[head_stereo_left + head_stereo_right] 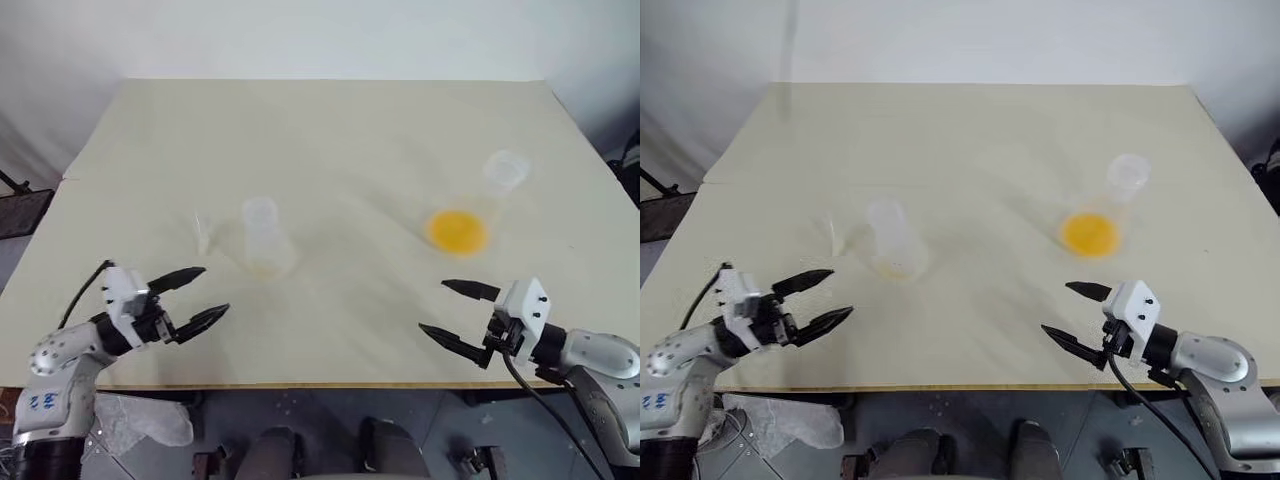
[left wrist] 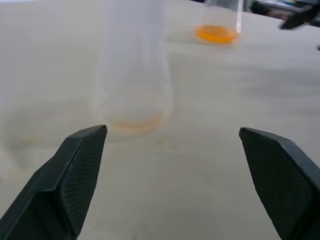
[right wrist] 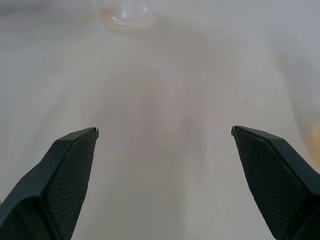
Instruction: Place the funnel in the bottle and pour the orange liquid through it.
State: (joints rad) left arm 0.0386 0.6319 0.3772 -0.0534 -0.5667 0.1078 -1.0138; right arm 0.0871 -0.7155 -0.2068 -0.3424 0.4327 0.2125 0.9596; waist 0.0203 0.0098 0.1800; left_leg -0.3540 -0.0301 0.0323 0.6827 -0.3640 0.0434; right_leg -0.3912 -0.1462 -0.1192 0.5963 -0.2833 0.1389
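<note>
The bottle (image 1: 266, 240), a frosted conical flask, stands upright left of the table's middle, with a faint orange trace at its base. The small see-through funnel (image 1: 205, 236) rests on the table just left of it. The orange liquid (image 1: 458, 230) lies in the bottom of a clearer flask (image 1: 505, 172) on the right. My left gripper (image 1: 216, 290) hovers open near the front edge, pointing toward the bottle (image 2: 132, 75) and well short of it. My right gripper (image 1: 432, 306) is open too, in front of the clear flask, with nothing between its fingers.
The pale table (image 1: 330, 130) stretches far behind both flasks. Its front edge runs just beneath both grippers. A dark object (image 1: 22, 210) sits beyond the left edge.
</note>
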